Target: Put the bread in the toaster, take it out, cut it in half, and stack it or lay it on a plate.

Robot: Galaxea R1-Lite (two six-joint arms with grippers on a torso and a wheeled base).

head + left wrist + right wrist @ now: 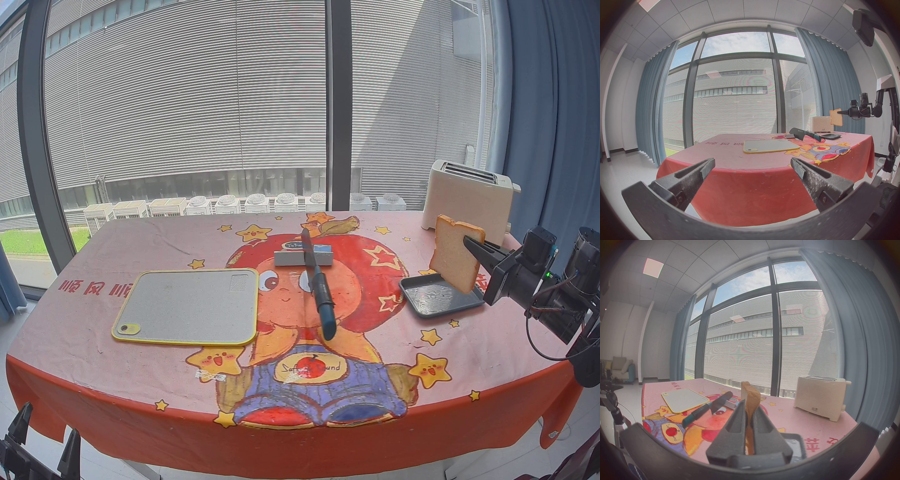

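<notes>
At the frame's right, the right gripper is clenched on the bread near its upper crust — light, soft, easily crushed, it likely wants a gentle edge-hold.

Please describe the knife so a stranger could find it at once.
Look at the middle of the table with the cartoon cloth. The knife lies there, between the grey cutting board and the dark tray, blade resting on a small grey block. It alone is long and thin.
</notes>
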